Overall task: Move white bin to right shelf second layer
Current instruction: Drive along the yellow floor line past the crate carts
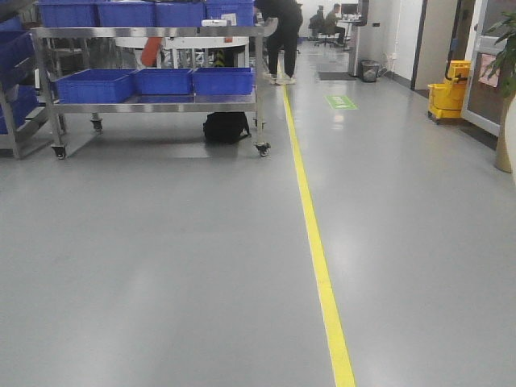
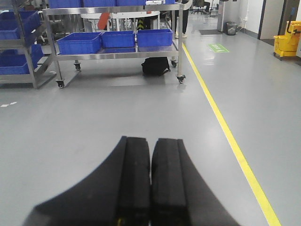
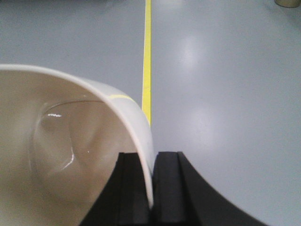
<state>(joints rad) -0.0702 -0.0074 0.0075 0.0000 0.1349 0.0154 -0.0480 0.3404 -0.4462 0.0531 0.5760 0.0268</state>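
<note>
In the right wrist view the white bin [image 3: 70,141] fills the left half, a cream-white tub seen from its open top, hanging above the grey floor. My right gripper [image 3: 151,155] is shut on the bin's thin wall, one finger inside and one outside. My left gripper [image 2: 150,141] is shut with nothing between its black pads, pointing over bare floor toward the cart. The right shelf second layer is out of view. Neither gripper shows in the front view.
A wheeled steel cart [image 1: 161,106] with blue crates [image 1: 95,85] stands ahead left, a black bag [image 1: 226,126] beneath it. A steel rack [image 2: 19,47] with blue crates is at far left. A yellow floor line [image 1: 318,258] runs forward. A person [image 1: 282,36] and a yellow mop bucket [image 1: 448,93] stand further off.
</note>
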